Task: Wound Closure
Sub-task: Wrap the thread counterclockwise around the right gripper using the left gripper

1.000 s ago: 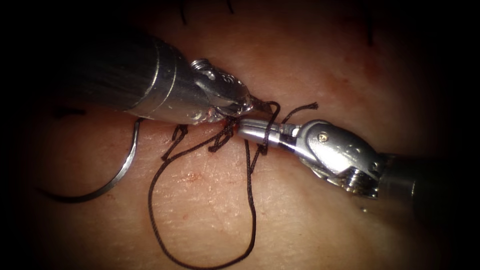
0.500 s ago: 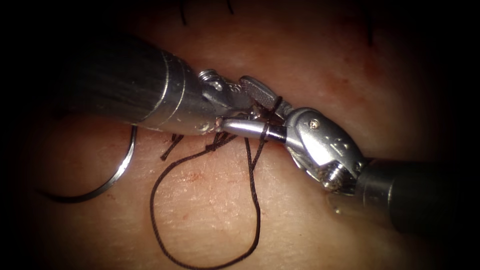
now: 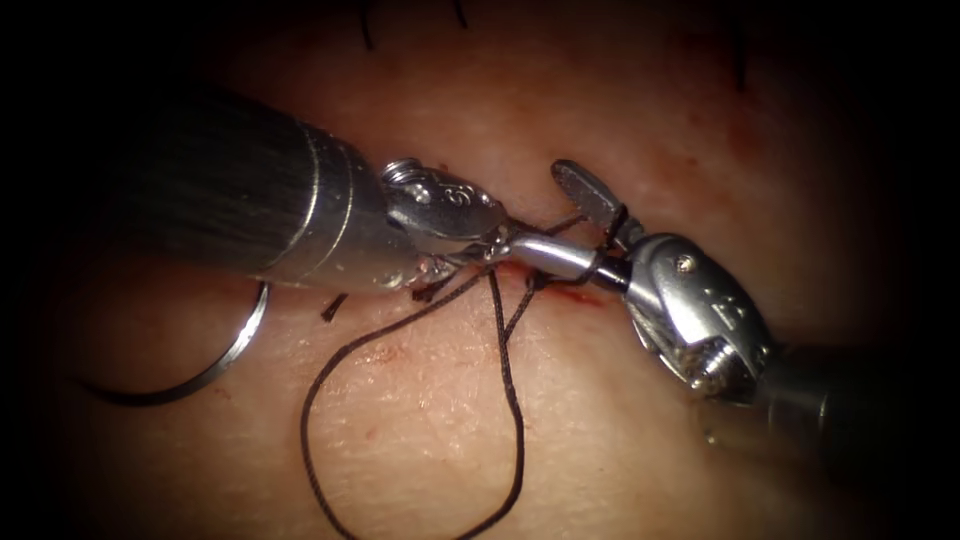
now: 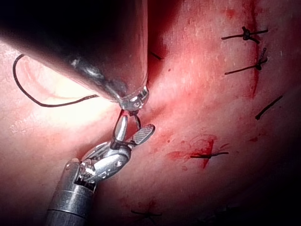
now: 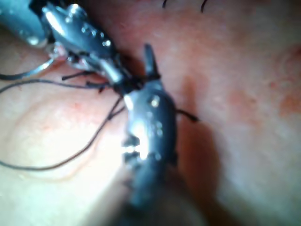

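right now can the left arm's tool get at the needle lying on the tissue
Probably yes. The needle lies free on the tissue, left of the cut, beside the left tool; but that tool looks shut on the thread.

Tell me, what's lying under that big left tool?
Under the left tool, the tissue, dark thread and one end of the curved needle lying free. The rest there is covered.
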Controlling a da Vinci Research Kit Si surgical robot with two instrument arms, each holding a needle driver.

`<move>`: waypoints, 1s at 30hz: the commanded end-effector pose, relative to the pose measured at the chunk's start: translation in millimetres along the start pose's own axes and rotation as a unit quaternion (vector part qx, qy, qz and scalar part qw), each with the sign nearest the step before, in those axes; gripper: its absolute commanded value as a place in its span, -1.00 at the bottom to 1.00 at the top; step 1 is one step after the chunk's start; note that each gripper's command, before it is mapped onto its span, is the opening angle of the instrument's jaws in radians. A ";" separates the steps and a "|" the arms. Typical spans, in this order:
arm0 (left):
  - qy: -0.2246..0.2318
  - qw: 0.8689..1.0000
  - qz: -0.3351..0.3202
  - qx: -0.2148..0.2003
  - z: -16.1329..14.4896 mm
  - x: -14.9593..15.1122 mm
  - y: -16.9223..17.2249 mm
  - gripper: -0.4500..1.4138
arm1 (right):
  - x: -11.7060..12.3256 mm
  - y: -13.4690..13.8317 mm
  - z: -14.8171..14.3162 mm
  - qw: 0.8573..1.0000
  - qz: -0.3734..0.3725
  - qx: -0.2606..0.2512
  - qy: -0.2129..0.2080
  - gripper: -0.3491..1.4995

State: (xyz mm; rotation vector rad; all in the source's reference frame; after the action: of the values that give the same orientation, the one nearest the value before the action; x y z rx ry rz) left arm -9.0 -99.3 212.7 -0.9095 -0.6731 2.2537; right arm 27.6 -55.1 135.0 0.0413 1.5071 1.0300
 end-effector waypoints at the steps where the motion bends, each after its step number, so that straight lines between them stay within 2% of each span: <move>1: -0.001 1.000 0.000 0.000 0.9 -0.4 0.4 -1.00 | -1.8 0.3 -0.1 0.999 0.020 -0.022 -0.013 0.24; 6: 0.000 1.000 0.003 -0.001 1.6 -0.6 1.6 -1.00 | -4.6 1.2 -1.5 0.991 0.110 -0.078 -0.010 0.18; 10: 0.001 1.000 0.010 -0.004 1.8 -0.6 2.6 -1.00 | -6.0 0.4 -2.8 0.980 0.161 -0.115 -0.029 0.04; 12: 0.000 1.000 0.012 -0.005 1.6 -0.5 3.1 -1.00 | -6.2 -0.2 -3.5 0.973 0.184 -0.137 -0.030 -0.14; 13: 0.000 1.000 0.015 -0.005 1.5 -0.4 3.4 -1.00 | -6.3 -1.0 -4.0 0.963 0.216 -0.157 -0.030 -0.42; 14: 0.000 1.000 0.017 -0.005 1.5 -0.3 3.6 -1.00 | -6.3 -1.4 -4.3 0.955 0.241 -0.171 -0.031 -0.47; 15: 0.002 1.000 0.019 -0.005 1.5 0.0 3.8 -1.00 | -6.3 -1.8 -4.6 0.943 0.277 -0.185 -0.023 -0.47; 18: 0.000 1.000 0.024 -0.006 1.7 0.5 3.9 -1.00 | -6.2 -2.4 -5.0 0.926 0.318 -0.202 -0.006 -0.47; 19: -0.003 1.000 0.026 -0.006 1.9 0.7 3.9 -1.00 | -6.1 -2.7 -5.2 0.917 0.338 -0.213 0.005 -0.56; 21: -0.003 1.000 0.029 -0.006 2.3 1.1 4.0 -1.00 | -6.1 -2.5 -5.0 0.907 0.361 -0.215 0.014 -0.60; 22: -0.003 1.000 0.029 -0.006 2.4 1.2 4.0 -1.00 | -6.2 -2.2 -4.8 0.905 0.366 -0.216 0.015 -0.58; 24: -0.004 0.999 0.033 -0.008 2.8 1.5 4.2 -1.00 | -6.7 -1.3 -4.0 0.902 0.374 -0.216 0.018 -0.38; 25: -0.004 0.999 0.035 -0.009 2.9 1.6 4.4 -1.00 | -7.3 -0.7 -3.7 0.899 0.379 -0.217 0.021 -0.16; 28: -0.005 0.999 0.036 -0.010 2.8 1.4 4.6 -1.00 | -8.3 -0.3 -3.8 0.894 0.391 -0.217 0.031 0.02; 30: -0.007 0.999 0.041 -0.011 2.7 1.1 4.6 -1.00 | -9.0 0.0 -3.8 0.890 0.399 -0.218 0.032 0.24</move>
State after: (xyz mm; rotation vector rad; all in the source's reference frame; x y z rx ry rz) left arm -12.8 -101.8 210.5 -0.9460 -0.6788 2.3319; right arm 26.1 -62.1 140.8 0.3364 1.2876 2.0314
